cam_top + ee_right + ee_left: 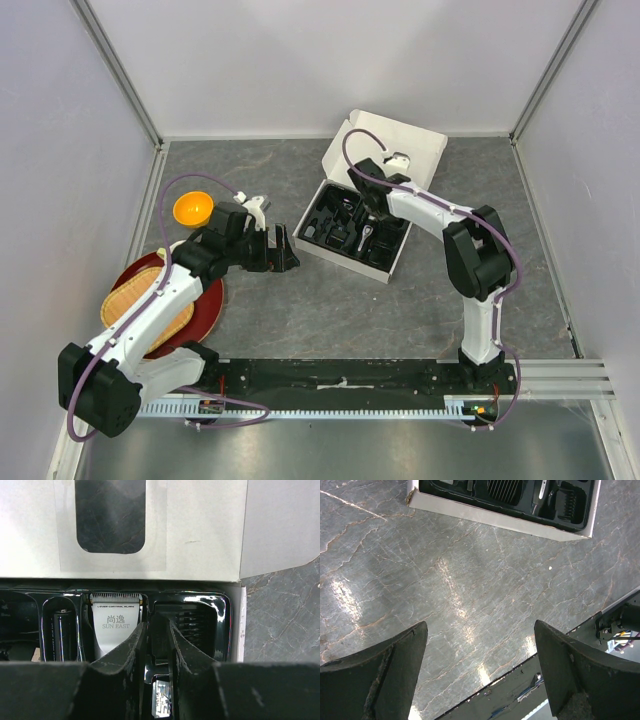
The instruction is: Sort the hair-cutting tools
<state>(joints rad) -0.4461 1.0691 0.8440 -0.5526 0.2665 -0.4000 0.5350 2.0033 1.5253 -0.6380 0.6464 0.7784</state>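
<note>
The white box's black tray [340,250] holds the hair-cutting tools. My right gripper [371,231] reaches down into the tray. In the right wrist view it [157,630] is shut narrowly on the edge of a black guard comb [197,622] in the rightmost compartment. The clipper's silver blade head [116,622] lies just to the left of it. A thin dark item [61,632] stands in the slot further left. My left gripper [283,250] hovers open and empty over the bare table left of the box, which also shows in the left wrist view [480,670].
An orange bowl [193,208] sits at the left rear. A red plate [212,305] carrying a wicker tray [125,305] lies under the left arm. The box lid [400,140] stands open at the back. The box's near wall [500,520] shows ahead of the left gripper.
</note>
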